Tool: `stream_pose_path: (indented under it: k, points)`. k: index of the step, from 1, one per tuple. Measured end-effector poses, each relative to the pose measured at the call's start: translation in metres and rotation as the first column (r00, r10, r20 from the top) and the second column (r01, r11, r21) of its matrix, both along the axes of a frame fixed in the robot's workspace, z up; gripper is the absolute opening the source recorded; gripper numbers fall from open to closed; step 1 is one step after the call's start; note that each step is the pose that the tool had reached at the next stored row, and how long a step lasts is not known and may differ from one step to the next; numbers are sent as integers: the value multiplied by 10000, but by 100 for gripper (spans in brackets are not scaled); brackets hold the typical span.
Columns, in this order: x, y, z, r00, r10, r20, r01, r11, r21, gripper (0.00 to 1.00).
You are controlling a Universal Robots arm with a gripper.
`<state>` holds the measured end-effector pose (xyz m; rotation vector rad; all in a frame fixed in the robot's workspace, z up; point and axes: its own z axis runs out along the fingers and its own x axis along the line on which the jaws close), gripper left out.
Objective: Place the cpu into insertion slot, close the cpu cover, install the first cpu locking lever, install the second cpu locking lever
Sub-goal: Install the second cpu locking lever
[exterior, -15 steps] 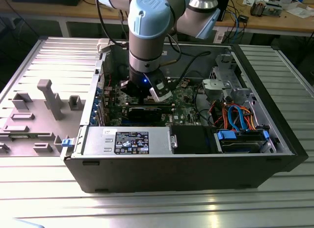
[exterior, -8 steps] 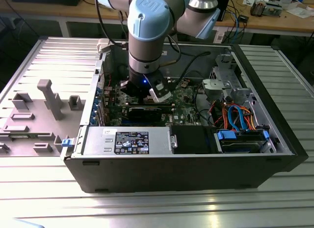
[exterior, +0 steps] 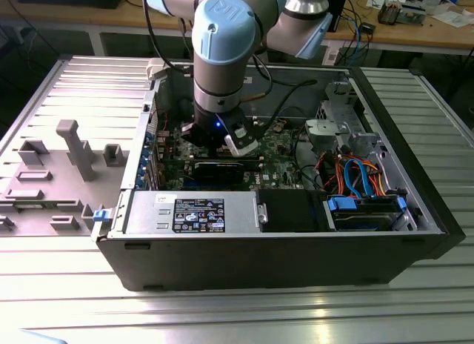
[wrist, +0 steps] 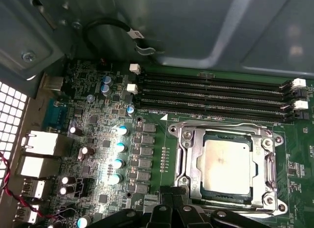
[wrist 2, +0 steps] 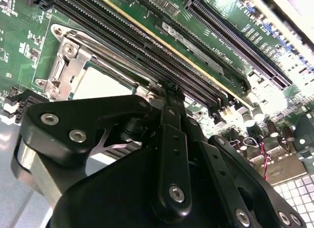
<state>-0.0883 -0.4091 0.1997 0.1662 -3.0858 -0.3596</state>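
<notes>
Workshop room, wooden benches with clutter along the back wall; ribbed metal bench (exterior: 67,84) carries grey fixture blocks (exterior: 74,147) on the exterior view's left and the open computer case (exterior: 281,247) in the middle, drive cables (exterior: 359,177) toward the exterior view's right. Arm reaches down into the case, gripper (exterior: 241,141) low over the green motherboard (wrist: 103,120). In the first wrist view the cpu (wrist: 228,166) sits seated in the insertion slot (wrist: 192,191), so placement looks done. The cpu cover (wrist: 189,149) appears down around the chip; can't confirm either locking lever is latched. In the second wrist view the fingers (wrist 2: 172,98) look pressed together, holding nothing, tips just beside the socket.
</notes>
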Motion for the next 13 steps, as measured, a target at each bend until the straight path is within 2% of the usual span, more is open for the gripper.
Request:
stream_pose_path:
  k: [2, 6, 13]
  points:
    - [-1, 0, 42, 10000, 0, -1, 0, 10000, -15, 11]
    - [-4, 0, 186, 10000, 1, -1, -1, 10000, -15, 11]
    - [-5, 0, 190, 10000, 1, -1, -1, 10000, -15, 11]
